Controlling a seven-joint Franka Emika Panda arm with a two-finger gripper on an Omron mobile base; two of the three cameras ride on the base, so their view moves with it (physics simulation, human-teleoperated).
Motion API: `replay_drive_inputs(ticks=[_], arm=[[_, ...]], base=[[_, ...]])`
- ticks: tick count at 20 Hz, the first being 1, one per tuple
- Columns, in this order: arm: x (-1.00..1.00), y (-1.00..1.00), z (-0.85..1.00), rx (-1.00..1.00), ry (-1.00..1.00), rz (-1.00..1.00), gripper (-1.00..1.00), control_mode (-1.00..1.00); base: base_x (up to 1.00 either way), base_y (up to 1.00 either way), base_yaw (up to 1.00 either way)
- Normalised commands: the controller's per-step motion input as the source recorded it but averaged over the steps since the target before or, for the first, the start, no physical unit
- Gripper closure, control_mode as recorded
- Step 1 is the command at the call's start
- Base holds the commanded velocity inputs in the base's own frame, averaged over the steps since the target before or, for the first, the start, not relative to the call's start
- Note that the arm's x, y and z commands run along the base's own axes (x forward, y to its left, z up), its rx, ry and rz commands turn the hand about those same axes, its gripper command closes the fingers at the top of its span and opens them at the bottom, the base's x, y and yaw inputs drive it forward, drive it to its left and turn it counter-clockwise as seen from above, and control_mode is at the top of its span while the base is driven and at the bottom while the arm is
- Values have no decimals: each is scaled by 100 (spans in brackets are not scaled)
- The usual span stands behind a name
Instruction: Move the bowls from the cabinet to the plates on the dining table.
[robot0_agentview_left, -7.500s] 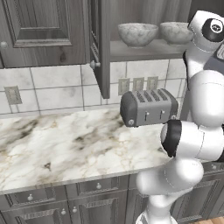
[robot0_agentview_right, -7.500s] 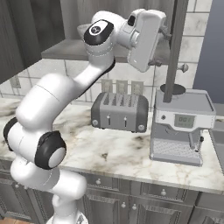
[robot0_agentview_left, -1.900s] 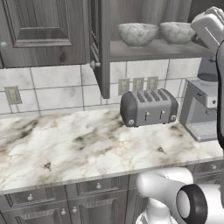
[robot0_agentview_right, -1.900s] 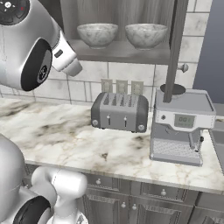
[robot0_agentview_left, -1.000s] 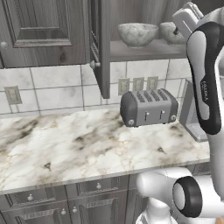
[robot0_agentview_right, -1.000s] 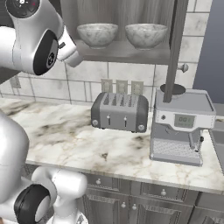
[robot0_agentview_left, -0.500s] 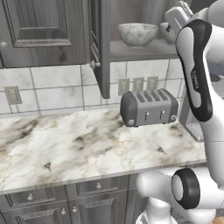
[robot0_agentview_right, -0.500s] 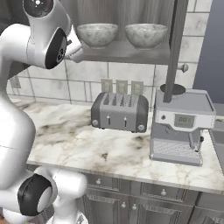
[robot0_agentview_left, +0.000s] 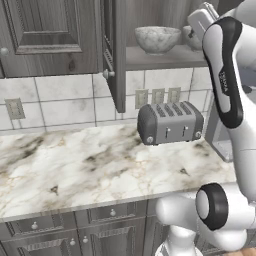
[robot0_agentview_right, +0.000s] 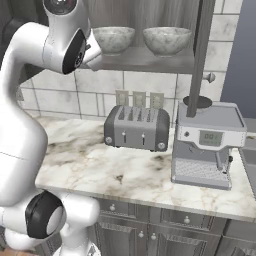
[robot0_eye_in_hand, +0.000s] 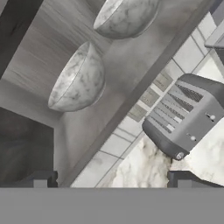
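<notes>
Marble-grey bowls: two, left bowl (robot0_agentview_right: 114, 39) and right bowl (robot0_agentview_right: 167, 39), both upright on the inner shelf (robot0_agentview_right: 150, 61) of the open cabinet (robot0_agentview_left: 45, 30), above the toaster (robot0_agentview_right: 136, 127). Neither is yet moved. Arm: swung up and across earlier, hand now level with the shelf beside the left bowl. Pincer (robot0_eye_in_hand: 111, 179): tips well apart, empty, aimed toward the bowls. Judgement: reach under way, first grasp pending.

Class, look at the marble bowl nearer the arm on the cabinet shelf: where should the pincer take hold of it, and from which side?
Probably the rim of the marble bowl facing the open cabinet front. It stands upright on the shelf, and its rounded wall gives no flat hold, so one finger inside and one outside suits. The pincer is open.
</notes>
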Motion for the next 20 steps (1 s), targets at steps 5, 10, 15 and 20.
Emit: replay_drive_inputs(ticks=[5,10,15,20], arm=[[24,-19,-1,1,2,8,-100,-100],[38,-4,-17,3,0,9,-100,-100],[43,0,-9,2,0,7,-100,-100],[51,0,0,2,0,2,-100,-100]], base=[[0,0,0],[0,0,0],[0,0,0],[0,0,0]])
